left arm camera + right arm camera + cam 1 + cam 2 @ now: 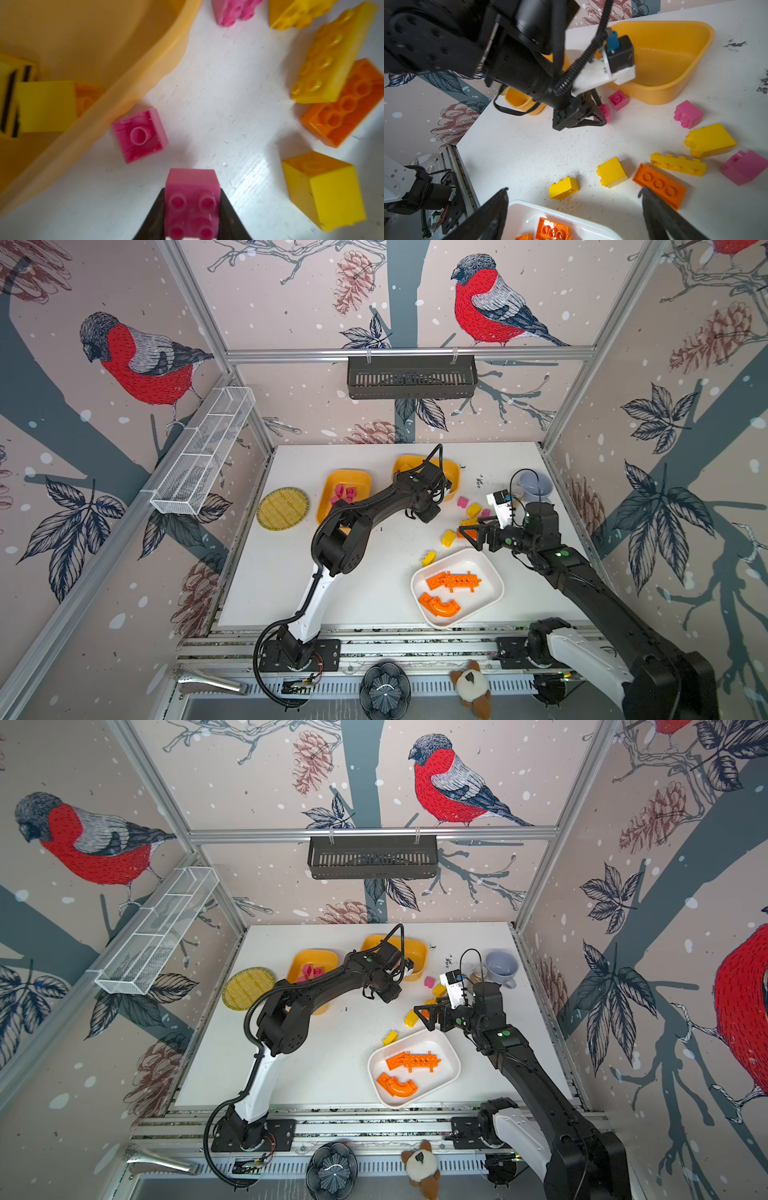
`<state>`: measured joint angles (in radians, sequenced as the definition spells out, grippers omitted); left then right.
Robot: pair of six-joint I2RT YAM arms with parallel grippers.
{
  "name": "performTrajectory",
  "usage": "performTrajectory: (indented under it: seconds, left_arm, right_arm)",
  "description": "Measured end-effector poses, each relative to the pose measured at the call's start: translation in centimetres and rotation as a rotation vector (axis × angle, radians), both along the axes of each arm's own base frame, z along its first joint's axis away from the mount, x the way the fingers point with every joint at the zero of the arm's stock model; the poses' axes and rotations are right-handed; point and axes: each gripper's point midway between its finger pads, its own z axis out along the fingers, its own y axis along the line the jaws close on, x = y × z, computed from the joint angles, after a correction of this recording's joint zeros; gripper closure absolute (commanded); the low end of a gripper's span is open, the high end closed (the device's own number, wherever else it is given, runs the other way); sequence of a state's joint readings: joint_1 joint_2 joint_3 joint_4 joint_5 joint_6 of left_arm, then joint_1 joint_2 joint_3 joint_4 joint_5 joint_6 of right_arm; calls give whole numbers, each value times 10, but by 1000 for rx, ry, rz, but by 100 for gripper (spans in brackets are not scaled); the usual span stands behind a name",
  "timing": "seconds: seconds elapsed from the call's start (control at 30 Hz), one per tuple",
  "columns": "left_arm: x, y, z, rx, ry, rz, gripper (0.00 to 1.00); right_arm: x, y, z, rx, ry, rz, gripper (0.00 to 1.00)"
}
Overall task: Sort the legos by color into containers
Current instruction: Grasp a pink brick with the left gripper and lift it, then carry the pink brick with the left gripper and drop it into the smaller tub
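**Fig.** Left gripper [603, 113] closed on a small pink studded plastic cube [192, 187], low at the white tabletop [228, 104], just beside the yellow-orange plastic tub [104, 41] holding yellow blocks [45, 106] (the wrong bin). Right gripper [474, 536] gapes wide, empty. Risk: a fingertip hold on smooth sides may let the cube pivot or drop short of the second yellow-orange tub [347, 473], which holds the pink cubes.

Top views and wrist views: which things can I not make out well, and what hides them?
- Far yellow tub: in both top views the left arm covers much of its inside.
- Left hand: in both top views the same arm covers its grip on the held pink brick.
- White tub: right wrist view, cut off by the bottom edge.
- Loose pink brick: left wrist view, cut off by the top edge, blurred.
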<state>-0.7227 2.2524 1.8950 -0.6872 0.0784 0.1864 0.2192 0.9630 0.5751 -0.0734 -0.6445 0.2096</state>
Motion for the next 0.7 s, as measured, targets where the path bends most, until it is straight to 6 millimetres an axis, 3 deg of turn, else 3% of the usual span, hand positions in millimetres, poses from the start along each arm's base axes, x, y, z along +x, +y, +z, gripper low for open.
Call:
performTrajectory:
  seconds: [0.17, 0.27, 0.37, 0.53, 0.63, 0.7]
  left_arm:
    - [-3, 23, 43, -51, -5, 58, 72]
    - [5, 61, 66, -79, -9, 165, 72]
    - [20, 111, 84, -103, -21, 308, 72]
    - [51, 204, 84, -96, -37, 594, 73]
    - [66, 243, 78, -83, -55, 714, 73]
    - [79, 253, 74, -99, -70, 759, 73]
  right_arm:
    - [3, 1, -1, 3, 12, 6, 1]
    - [5, 2, -2, 6, 19, 14, 1]
    - [6, 5, -3, 13, 23, 28, 1]
    - [6, 10, -7, 21, 40, 50, 1]
    - [7, 16, -5, 26, 32, 70, 1]
    - [8, 19, -3, 28, 25, 81, 1]
